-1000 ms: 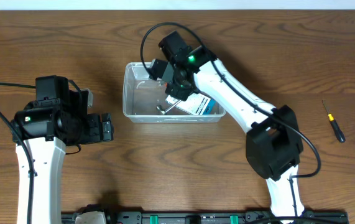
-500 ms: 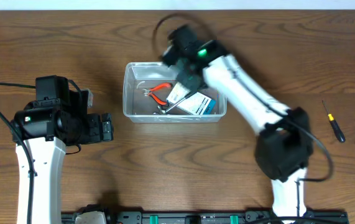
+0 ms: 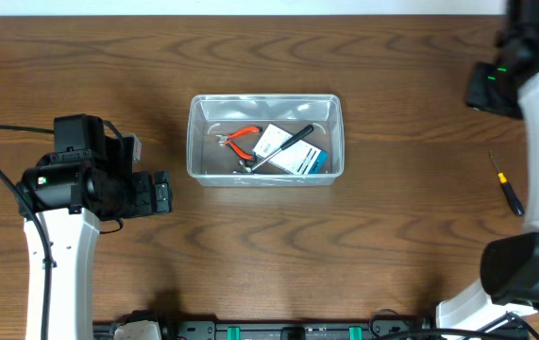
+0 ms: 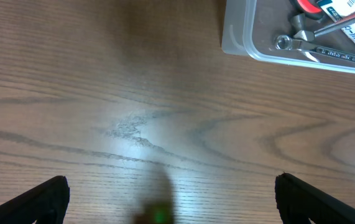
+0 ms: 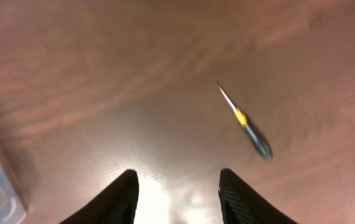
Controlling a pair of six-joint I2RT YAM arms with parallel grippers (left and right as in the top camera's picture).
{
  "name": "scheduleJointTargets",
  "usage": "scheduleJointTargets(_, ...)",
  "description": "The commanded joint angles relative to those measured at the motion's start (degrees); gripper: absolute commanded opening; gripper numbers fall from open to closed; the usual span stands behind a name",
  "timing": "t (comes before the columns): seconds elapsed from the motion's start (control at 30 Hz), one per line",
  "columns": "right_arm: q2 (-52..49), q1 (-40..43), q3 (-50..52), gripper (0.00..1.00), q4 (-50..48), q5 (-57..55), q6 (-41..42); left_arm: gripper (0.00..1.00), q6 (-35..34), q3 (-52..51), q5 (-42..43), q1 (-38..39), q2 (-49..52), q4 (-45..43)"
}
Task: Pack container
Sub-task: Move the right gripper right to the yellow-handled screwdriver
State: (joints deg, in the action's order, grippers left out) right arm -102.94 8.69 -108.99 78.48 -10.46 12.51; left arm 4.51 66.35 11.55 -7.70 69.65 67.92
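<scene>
Container (image 3: 193,142) sits mid-table, a clear tub already carrying red-handled pliers (image 3: 241,139), a white packet (image 3: 293,156) and a wrench (image 4: 283,42). My read on handling: thin plastic, so it is light on its own, the walls will flex if squeezed, and the smooth sides look slippery. With steel inside it will be heavier and the load can slide if I tilt it. If I have to move it, I take the rim on a short side, 1 finger inside the wall and 1 outside, and keep it level.

Left gripper (image 4: 171,182) hovers high over bare table (image 4: 133,124) just off the tub's near-left corner, fingers spread as wide as they go, nothing between them. Right gripper (image 5: 177,174) is out at the far right, well apart from the tub, fingers parted with only wood showing in the gap.

1 screwdriver (image 5: 245,122) lies loose on the table ahead of it. I judge that is the next item.

Overhead gives me the full layout and the tub's contents, but not the right fingers. Right wrist shows that gap and the screwdriver's yellow band. Left wrist shows the wrench's ring end tucked into the tub corner.
</scene>
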Motion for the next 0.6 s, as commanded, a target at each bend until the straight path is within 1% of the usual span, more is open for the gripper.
scheduleJointTargets(0.0,4.44,4.44,0.42,0.45,3.52,6.03,0.33,0.98,-0.55,0.33,-0.70,0.20,-0.11,0.15)
scheduleJointTargets(0.1,9.31,6.40,3.52,0.45,4.70,7.08,-0.24,0.98,-0.74,0.33,-0.68,0.20,-0.11,0.15)
scheduleJointTargets(0.27,22.38,6.67,15.41,0.47,2.47,7.30,-0.59,0.98,-1.64,0.33,-0.68,0.17,-0.11,0.13)
scheduleJointTargets(0.37,31.50,6.69,25.73,0.57,-3.04,7.54,-1.53,0.98,-1.90,0.33,-0.68,0.20,-0.11,0.15)
scheduleJointTargets(0.43,37.16,6.95,33.48,0.70,-8.28,8.04,-1.46,0.98,-2.99,0.33,-0.68,0.20,-0.11,0.20)
scheduleJointTargets(0.5,41.51,7.89,40.57,0.78,-13.16,9.60,-1.44,0.98,-3.76,0.33,-0.68,0.20,-0.11,0.26)
scheduleJointTargets(0.53,43.23,8.76,43.95,0.86,-16.00,10.84,-1.60,0.98,-3.76,0.33,-0.68,0.20,-0.11,0.26)
scheduleJointTargets(0.57,44.26,9.60,46.49,0.89,-18.45,12.09,-2.82,0.98,-3.76,0.33,-0.68,0.17,-0.11,0.24)
